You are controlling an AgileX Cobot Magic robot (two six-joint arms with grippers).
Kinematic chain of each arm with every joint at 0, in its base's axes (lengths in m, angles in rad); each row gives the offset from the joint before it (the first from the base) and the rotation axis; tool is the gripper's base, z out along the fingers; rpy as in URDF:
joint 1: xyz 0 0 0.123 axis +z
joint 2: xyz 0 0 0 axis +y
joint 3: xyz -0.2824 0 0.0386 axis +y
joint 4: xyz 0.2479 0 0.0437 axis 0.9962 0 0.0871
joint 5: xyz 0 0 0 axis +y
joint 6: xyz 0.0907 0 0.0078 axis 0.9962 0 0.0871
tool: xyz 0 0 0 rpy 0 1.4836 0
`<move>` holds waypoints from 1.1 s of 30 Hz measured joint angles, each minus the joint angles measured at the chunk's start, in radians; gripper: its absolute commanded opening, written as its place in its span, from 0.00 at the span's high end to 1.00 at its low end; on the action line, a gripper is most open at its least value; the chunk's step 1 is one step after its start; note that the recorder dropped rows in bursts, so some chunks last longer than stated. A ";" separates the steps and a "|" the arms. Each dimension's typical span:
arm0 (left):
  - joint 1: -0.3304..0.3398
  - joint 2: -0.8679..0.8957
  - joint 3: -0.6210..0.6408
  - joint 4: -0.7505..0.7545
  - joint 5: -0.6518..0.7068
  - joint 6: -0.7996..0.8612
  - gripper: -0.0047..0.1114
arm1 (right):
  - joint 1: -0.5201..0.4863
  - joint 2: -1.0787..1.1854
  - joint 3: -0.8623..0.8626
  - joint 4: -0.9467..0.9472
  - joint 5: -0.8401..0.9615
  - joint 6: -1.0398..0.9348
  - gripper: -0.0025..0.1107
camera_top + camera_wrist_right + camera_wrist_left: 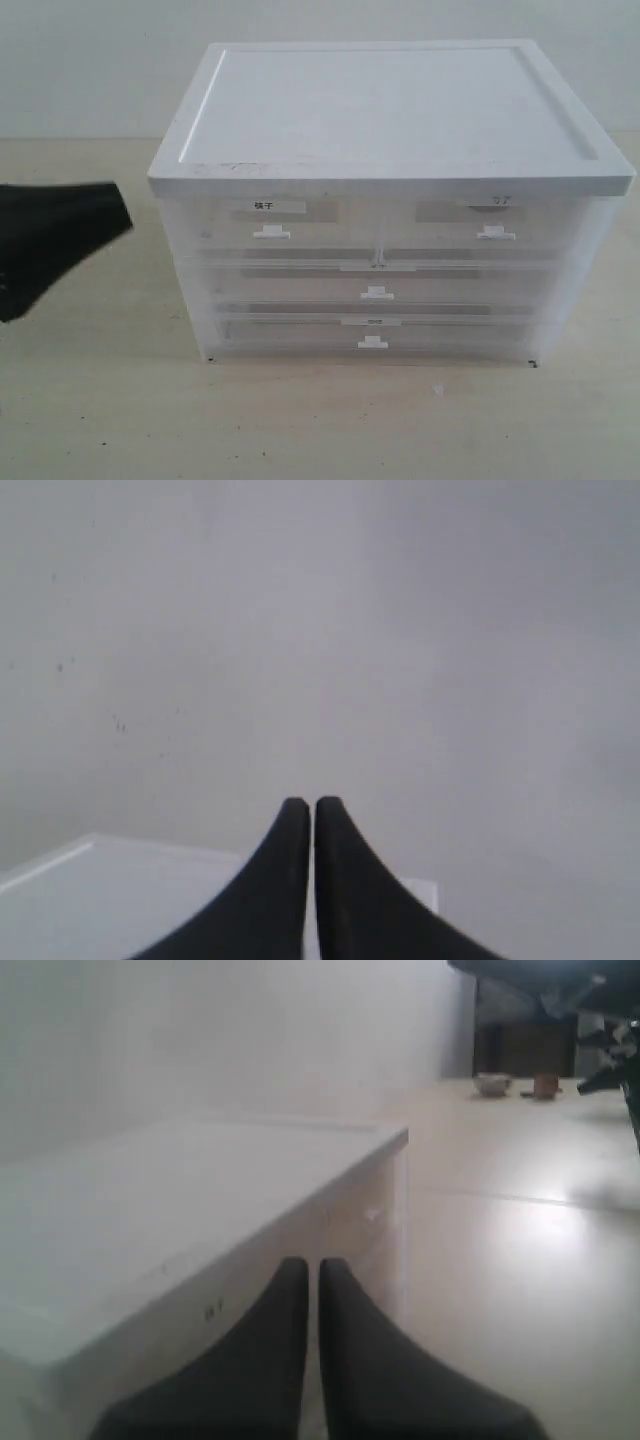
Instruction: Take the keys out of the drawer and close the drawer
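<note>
A white cabinet (pixel 390 110) of translucent drawers stands on the table. The drawer (pixel 540 222) with the faint greyish label is the top right half-width one, pushed in flush, with its white tab handle (pixel 495 233) at the front. The keys are hidden. My left gripper (pixel 122 212) hovers shut and empty to the left of the cabinet; its fingertips (pixel 313 1263) point along the cabinet's front. My right gripper (pixel 313 803) is shut and empty, above the cabinet top (pixel 100 890) and facing a bare wall; it is out of the exterior view.
The top left half-width drawer (pixel 225 228) carries a white label with black characters. Two full-width drawers (pixel 300 285) sit below. The beige table (pixel 320 420) extends in front of the cabinet. Far off, small cups (pixel 492 1084) stand on the table's end.
</note>
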 measured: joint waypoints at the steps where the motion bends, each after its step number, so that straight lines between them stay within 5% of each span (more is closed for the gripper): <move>1: -0.014 0.064 0.002 -0.003 0.000 0.043 0.92 | 0.000 0.037 -0.002 -0.022 -0.019 0.013 0.98; 7: -0.300 0.527 -0.013 -0.335 -0.019 0.564 0.92 | 0.000 0.363 -0.009 -0.219 -0.317 -0.007 0.70; 14: -0.323 0.615 -0.074 -0.478 -0.021 0.673 0.92 | 0.000 0.368 -0.014 -0.395 -0.432 -0.213 0.70; 27: -0.325 0.615 -0.074 -0.489 -0.021 0.675 0.92 | 0.027 0.343 -0.179 0.181 -0.024 -0.570 0.70; 33: -0.325 0.615 -0.074 -0.490 -0.021 0.675 0.92 | 0.030 0.359 -0.367 1.187 0.164 -1.402 0.70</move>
